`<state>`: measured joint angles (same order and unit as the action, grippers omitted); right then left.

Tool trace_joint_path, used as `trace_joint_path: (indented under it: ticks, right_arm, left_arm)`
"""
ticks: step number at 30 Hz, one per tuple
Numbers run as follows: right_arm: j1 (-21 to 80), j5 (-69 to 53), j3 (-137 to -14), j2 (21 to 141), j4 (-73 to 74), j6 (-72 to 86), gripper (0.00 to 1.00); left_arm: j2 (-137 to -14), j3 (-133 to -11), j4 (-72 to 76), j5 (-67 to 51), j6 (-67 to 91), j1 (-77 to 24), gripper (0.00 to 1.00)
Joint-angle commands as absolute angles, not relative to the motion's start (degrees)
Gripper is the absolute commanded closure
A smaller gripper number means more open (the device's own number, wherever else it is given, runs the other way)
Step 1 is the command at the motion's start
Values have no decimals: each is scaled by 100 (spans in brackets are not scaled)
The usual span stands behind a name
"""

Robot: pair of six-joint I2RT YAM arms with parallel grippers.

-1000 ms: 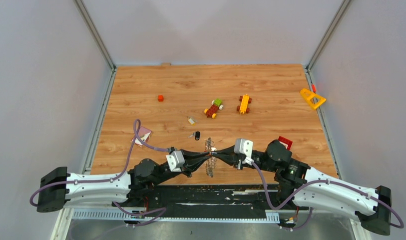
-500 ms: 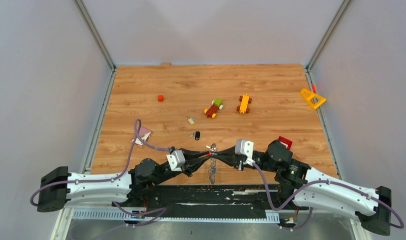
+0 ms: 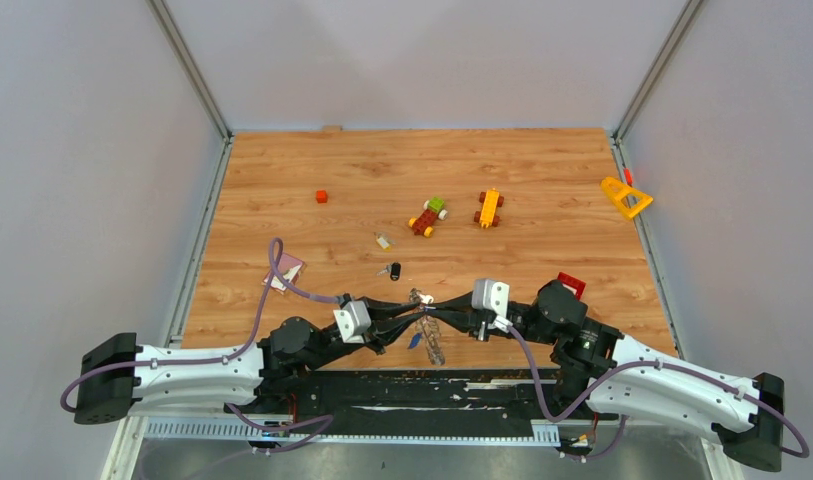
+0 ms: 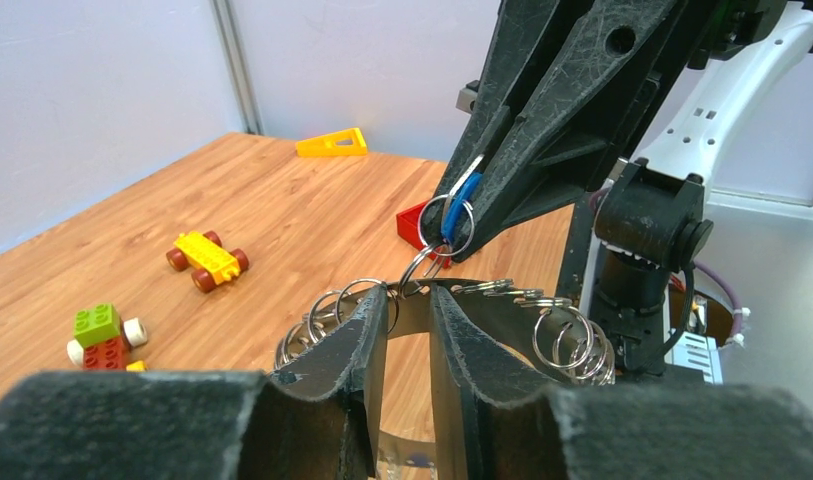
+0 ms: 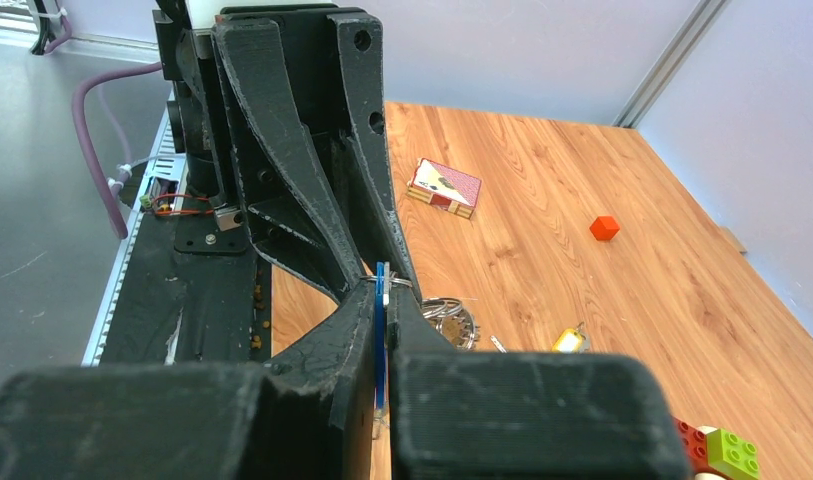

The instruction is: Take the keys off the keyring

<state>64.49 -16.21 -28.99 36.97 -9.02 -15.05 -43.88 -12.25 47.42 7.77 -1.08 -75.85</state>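
The keyring [image 3: 433,340], a flat grey metal band with several small split rings on its rim, hangs tilted between my two grippers. My left gripper [image 3: 413,315] is slightly open at the band, seen edge-on in the left wrist view [image 4: 410,297], where the band [image 4: 512,297] shows behind the fingers. My right gripper [image 3: 434,309] is shut on a blue key [image 5: 381,300], whose small split ring links it to the band [image 4: 449,222]. Another blue piece [image 3: 415,341] hangs low on the ring. A black-headed key [image 3: 394,270] and a yellow-tagged key [image 3: 384,241] lie loose on the table.
Two toy block vehicles [image 3: 428,216] [image 3: 489,208], a small red cube [image 3: 321,196] and a yellow triangle [image 3: 625,197] lie farther back. A red block [image 3: 571,286] sits by the right arm. A small card box [image 3: 287,272] lies left.
The keyring has swung from hanging upright between the grippers to tilted, its lower end now down and to the right. A blue piece now shows beside it. The arms barely moved.
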Motion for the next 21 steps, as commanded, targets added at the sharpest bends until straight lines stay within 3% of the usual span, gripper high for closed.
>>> trace_joint_path:
  ticks: [1,21]
  right_arm:
    - [6495,-1690,-3123,3683,-1344,-1458,100]
    - [6495,-1609,-3137,3857,-1424,-1489,100]
  left_arm:
    - [-4378,-1213,5079,636,-27,-7604,73]
    - [-4588,-1299,5246,191,-53,-7603,94]
